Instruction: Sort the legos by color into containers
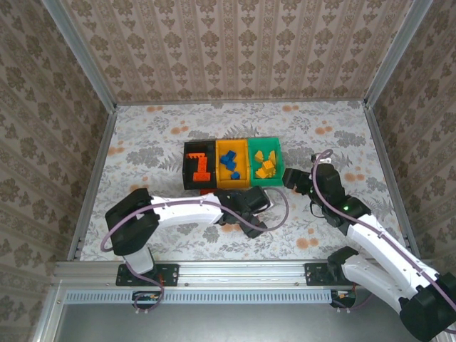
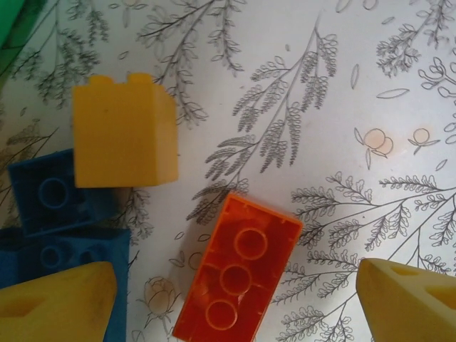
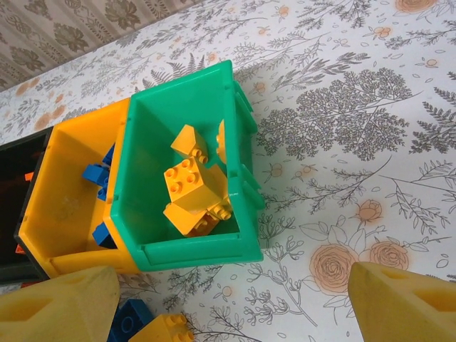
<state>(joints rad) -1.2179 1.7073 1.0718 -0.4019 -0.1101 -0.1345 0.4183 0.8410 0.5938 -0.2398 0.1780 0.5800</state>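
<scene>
Left jaws stand wide apart, their yellow fingertips [image 2: 57, 303] on either side of a red-orange brick [image 2: 239, 274] that lies hollow side up on the surface [image 2: 342, 107], gripping nothing. Right jaws hang just as open and empty beside the green bin [image 3: 192, 249], which holds yellow bricks [image 3: 189, 189]. Blue ones sit in the orange-yellow bin [image 3: 64, 192] and red ones in the black bin [image 1: 189, 160]. The three joined bins sit about mid-surface. The loose pieces, including a yellow brick [image 2: 125, 132] and a blue brick [image 2: 50, 192], lie just on their near-edge side. To my eye these bricks are light, rigid and smooth-walled, so they'd likely skid or twist if pinched at a corner. I'd take the red-orange one across its narrow width, flat on the two long sides. It lies slightly askew to the closing line, so a small wrist turn looks wise.
</scene>
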